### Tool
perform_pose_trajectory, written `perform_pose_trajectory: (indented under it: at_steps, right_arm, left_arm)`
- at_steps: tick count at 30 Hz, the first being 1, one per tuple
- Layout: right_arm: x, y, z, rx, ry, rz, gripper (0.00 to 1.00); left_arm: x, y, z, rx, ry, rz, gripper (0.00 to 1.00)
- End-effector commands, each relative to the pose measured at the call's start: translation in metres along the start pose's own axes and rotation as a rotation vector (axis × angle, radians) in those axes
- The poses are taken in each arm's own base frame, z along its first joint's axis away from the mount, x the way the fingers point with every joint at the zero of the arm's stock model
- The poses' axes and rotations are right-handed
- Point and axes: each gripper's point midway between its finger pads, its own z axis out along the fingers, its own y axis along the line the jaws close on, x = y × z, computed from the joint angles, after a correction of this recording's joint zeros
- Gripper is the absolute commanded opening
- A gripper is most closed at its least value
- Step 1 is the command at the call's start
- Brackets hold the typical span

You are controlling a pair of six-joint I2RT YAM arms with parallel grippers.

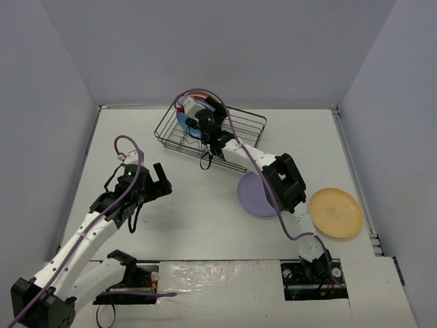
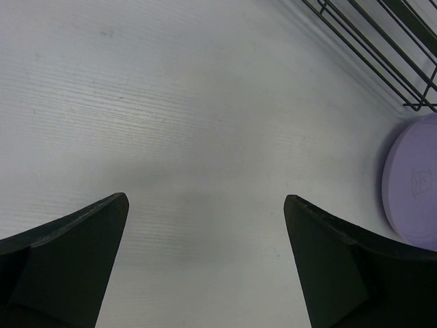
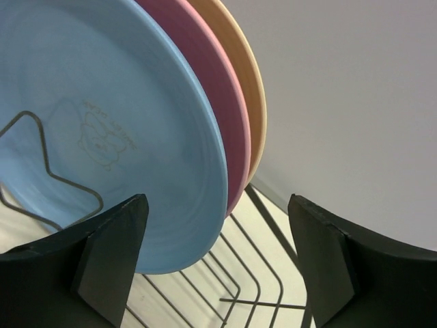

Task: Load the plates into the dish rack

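Note:
The dish rack [image 1: 239, 130] of dark wire stands at the back of the table. In the right wrist view a blue plate [image 3: 102, 102], a pink plate [image 3: 220, 102] and a cream plate [image 3: 251, 82] stand upright side by side on the rack's wires [image 3: 259, 287]. My right gripper [image 3: 215, 232] is open just in front of them, the blue plate's lower rim close to the left finger [image 3: 113, 239]. A lilac plate [image 1: 254, 198] and an orange-yellow plate [image 1: 336, 212] lie flat on the table. My left gripper [image 2: 205, 253] is open over bare table, the lilac plate [image 2: 413, 181] to its right.
The right arm [image 1: 283, 181] stretches over the lilac plate and hides part of it. A corner of the rack [image 2: 382, 41] shows at the top right of the left wrist view. Grey walls close in the table on three sides.

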Motion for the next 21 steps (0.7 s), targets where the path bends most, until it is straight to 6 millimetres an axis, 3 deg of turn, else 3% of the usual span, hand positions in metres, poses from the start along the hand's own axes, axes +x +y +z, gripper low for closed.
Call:
perform_pose_trajectory:
  at_steps: [1, 3, 6, 9, 14, 17, 20, 21]
  right_arm:
    - [-0.084, -0.086, -0.044, 0.082, -0.161, 0.238, 0.85]
    - [-0.1, -0.109, -0.063, 0.074, -0.19, 0.306, 0.91]
    - [-0.108, -0.139, -0.091, 0.081, -0.213, 0.443, 0.99]
    - [-0.094, -0.166, -0.112, 0.093, -0.165, 0.585, 1.0]
    - [-0.013, -0.197, -0.151, 0.098, -0.009, 0.882, 1.0]
    - [0.036, -0.224, -0.195, 0.176, 0.044, 0.998, 1.0]
    - [0.106, -0.22, -0.223, 0.208, 0.201, 1.076, 1.0]
    - [0.118, -0.22, -0.233, 0.195, 0.225, 1.101, 1.0]
  left_arm:
    - [-0.021, -0.017, -0.008, 0.064, -0.054, -0.002, 0.97]
    - [-0.021, -0.018, -0.01, 0.075, -0.05, -0.001, 0.97]
    - [-0.02, -0.02, -0.012, 0.09, -0.046, 0.002, 0.97]
    - [-0.017, -0.023, -0.013, 0.105, -0.032, 0.008, 0.97]
    - [-0.01, -0.033, -0.01, 0.155, 0.005, 0.016, 0.97]
    - [-0.005, -0.048, -0.009, 0.212, 0.028, 0.029, 0.97]
    - [0.004, -0.065, -0.004, 0.248, 0.056, 0.062, 0.97]
    - [0.006, -0.072, -0.003, 0.259, 0.057, 0.077, 0.97]
